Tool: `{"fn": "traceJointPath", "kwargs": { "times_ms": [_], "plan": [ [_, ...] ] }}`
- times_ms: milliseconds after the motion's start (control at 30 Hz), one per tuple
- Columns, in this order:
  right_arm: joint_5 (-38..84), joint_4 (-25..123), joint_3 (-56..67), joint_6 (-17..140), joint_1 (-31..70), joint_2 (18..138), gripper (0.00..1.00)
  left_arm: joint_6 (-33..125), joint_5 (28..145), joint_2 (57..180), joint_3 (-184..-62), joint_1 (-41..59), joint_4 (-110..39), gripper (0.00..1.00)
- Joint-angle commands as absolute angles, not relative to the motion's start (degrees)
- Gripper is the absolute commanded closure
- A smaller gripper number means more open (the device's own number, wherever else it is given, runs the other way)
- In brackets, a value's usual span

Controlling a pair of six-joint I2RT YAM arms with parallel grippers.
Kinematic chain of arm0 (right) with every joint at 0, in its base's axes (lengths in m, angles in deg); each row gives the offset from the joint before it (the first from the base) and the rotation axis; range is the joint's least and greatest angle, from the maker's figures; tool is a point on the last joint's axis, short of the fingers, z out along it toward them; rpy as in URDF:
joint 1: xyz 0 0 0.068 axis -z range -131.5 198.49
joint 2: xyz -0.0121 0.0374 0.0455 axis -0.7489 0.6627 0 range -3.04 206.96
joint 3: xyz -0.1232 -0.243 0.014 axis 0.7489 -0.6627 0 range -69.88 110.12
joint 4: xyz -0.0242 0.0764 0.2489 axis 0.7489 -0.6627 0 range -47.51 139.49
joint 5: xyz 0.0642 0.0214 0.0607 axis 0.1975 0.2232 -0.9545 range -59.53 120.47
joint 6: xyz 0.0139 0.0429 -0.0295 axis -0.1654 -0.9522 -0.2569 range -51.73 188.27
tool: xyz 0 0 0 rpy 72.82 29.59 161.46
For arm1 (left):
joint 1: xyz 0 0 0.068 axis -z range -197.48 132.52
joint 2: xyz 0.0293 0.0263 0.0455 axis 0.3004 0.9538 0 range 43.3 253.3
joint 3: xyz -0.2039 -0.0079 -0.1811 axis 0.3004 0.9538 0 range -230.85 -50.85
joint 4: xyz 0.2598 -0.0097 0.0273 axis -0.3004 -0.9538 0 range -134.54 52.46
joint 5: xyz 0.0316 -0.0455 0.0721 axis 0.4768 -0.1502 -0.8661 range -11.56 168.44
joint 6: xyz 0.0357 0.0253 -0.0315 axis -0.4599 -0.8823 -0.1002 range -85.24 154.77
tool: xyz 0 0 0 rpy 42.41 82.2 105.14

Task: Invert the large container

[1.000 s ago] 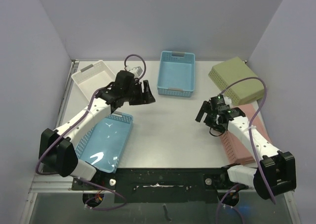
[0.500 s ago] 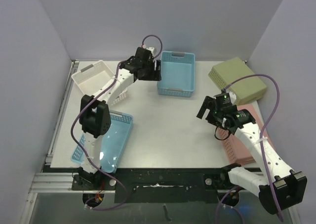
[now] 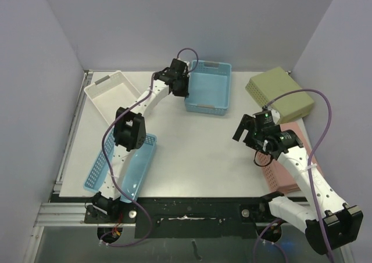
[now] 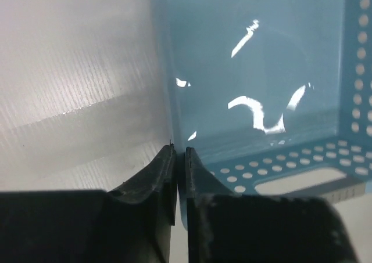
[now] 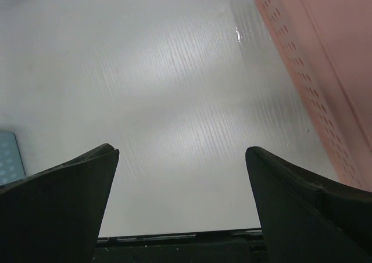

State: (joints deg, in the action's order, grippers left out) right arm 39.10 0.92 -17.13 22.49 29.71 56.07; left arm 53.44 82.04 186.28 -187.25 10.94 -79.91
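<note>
The large container point(image 3: 210, 86) is a light blue perforated tub standing upright, mouth up, at the back centre of the table. My left gripper point(image 3: 185, 89) is stretched out to its left wall and is shut on that thin wall. In the left wrist view the blue wall point(image 4: 180, 228) runs between the two closed fingers, with the left gripper point(image 4: 181, 152) pinching it and the tub's floor point(image 4: 256, 71) beyond. My right gripper point(image 3: 240, 129) hangs open over bare table at the right, holding nothing; the right wrist view shows the right gripper point(image 5: 181, 152) with its fingers wide apart.
A white bin point(image 3: 110, 92) lies at the back left. A shallow blue tray point(image 3: 125, 164) sits under the left arm near the front. A green container point(image 3: 279, 94) and a pink one point(image 3: 290, 164) lie upside down on the right; the pink side point(image 5: 325, 60) is close to my right gripper.
My left arm reached from the table's left side back to the blue tub and shut on its left wall. My right arm rose slightly and stayed open.
</note>
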Motion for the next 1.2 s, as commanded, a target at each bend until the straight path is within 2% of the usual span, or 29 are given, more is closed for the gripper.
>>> {"fn": "traceJointPath", "kwargs": {
  "times_ms": [0, 133, 433, 600, 733, 967, 1067, 1167],
  "plan": [
    [40.51, 1.10, -17.13, 21.69, 29.67, 53.04, 0.02, 52.83, 82.94, 181.15, -185.40, 11.19, -78.23, 1.00],
    [40.67, 0.32, -16.45, 21.51, 29.61, 53.54, 0.02, 50.25, 79.73, 174.52, -180.77, 12.49, -78.96, 1.00],
    [38.96, 2.82, -14.11, 21.38, 29.51, 53.92, 0.02, 45.38, 69.57, 153.80, -160.93, 17.66, -80.20, 1.00],
    [39.54, 4.47, -13.43, 19.93, 29.26, 56.35, 0.02, 54.75, 72.77, 143.49, -143.21, 21.98, -72.78, 1.00],
    [41.17, 3.82, -12.29, 18.21, 28.68, 58.45, 0.02, 63.75, 69.64, 137.71, -130.49, 27.99, -66.84, 1.00],
    [44.37, 5.44, -13.46, 14.87, 24.64, 59.58, 0.02, 78.72, 67.69, 132.24, -117.62, 37.64, -57.51, 1.00],
    [48.48, 8.13, -13.07, 15.23, 18.93, 60.07, 0.02, 80.09, 69.31, 130.95, -116.51, 38.71, -57.33, 0.64],
    [48.43, 6.08, -9.68, 13.54, 17.21, 63.74, 0.02, 79.50, 67.21, 127.87, -117.22, 38.61, -61.50, 0.48]
  ]
}}
